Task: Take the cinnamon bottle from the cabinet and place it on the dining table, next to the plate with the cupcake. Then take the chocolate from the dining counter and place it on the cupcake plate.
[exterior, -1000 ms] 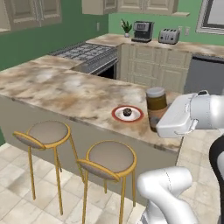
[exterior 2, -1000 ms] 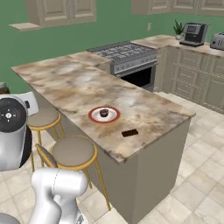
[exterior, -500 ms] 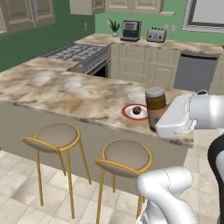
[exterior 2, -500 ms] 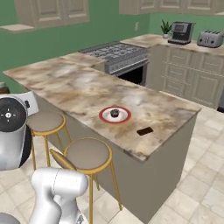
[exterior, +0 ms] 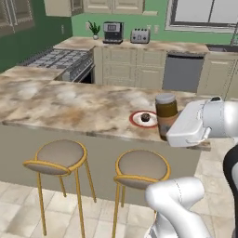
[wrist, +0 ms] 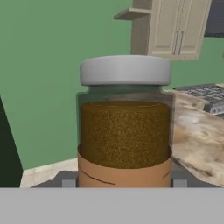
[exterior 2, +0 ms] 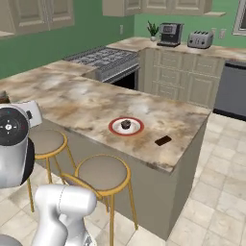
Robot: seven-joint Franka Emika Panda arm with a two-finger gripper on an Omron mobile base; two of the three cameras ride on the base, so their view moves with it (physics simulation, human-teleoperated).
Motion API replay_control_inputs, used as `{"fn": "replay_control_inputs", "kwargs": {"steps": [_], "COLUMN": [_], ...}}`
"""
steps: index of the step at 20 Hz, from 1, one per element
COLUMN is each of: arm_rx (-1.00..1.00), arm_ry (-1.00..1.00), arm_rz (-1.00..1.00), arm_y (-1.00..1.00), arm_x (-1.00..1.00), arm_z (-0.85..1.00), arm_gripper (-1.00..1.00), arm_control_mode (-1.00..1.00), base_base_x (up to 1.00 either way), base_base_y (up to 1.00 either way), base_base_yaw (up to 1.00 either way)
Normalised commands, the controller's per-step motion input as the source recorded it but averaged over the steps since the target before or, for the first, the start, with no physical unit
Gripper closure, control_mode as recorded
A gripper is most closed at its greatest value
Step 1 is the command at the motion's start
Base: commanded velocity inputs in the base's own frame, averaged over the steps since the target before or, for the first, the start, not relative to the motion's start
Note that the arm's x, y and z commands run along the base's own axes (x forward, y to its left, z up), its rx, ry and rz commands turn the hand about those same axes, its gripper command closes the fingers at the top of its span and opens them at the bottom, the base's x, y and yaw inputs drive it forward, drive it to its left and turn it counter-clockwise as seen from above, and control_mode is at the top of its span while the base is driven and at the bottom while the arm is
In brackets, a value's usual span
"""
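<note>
Evidently, the cinnamon bottle [wrist: 125, 127] is pinched upright between the fingers [wrist: 69, 182], filling the frame's centre, so nothing spills. It is carried toward the plate [exterior 2: 126, 127] on the table [exterior 2: 72, 103].

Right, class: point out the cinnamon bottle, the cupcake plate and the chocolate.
cinnamon bottle [wrist: 125, 140], hand view, brown-filled glass body.
cupcake plate [exterior 2: 115, 127], right base view, red rim at left.
chocolate [exterior 2: 163, 141], right base view, middle of the dark bar.

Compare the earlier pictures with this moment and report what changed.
The whole scene slid across both base views, so the base drove along the dining counter; the things on it did not move. The end effector stays shut on the cinnamon bottle, carried upright. The cupcake stays on its plate, and the chocolate lies untouched.
</note>
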Motion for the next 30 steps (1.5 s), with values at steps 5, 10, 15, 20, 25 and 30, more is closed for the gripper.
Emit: {"fn": "replay_control_inputs", "kwargs": {"steps": [5,10,15,20,25,30], "arm_rx": [0.0,0.0,0.0,0.0,0.0,0.0], "arm_ry": [0.0,0.0,0.0,0.0,0.0,0.0], "arm_rz": [0.0,0.0,0.0,0.0,0.0,0.0], "arm_y": [0.0,0.0,0.0,0.0,0.0,0.0], "arm_x": [0.0,0.0,0.0,0.0,0.0,0.0], "arm_z": [0.0,0.0,0.0,0.0,0.0,0.0], "arm_gripper": [1.0,1.0,1.0,1.0,1.0,1.0], "arm_control_mode": [1.0,1.0,1.0,1.0,1.0,1.0], "base_base_x": [0.17,0.14,0.0,0.0,0.24,0.45], "base_base_y": [0.59,0.63,0.68,0.7,0.56,0.05], "base_base_yaw": [-0.4,-0.36,-0.31,-0.28,-0.26,-0.06]}}
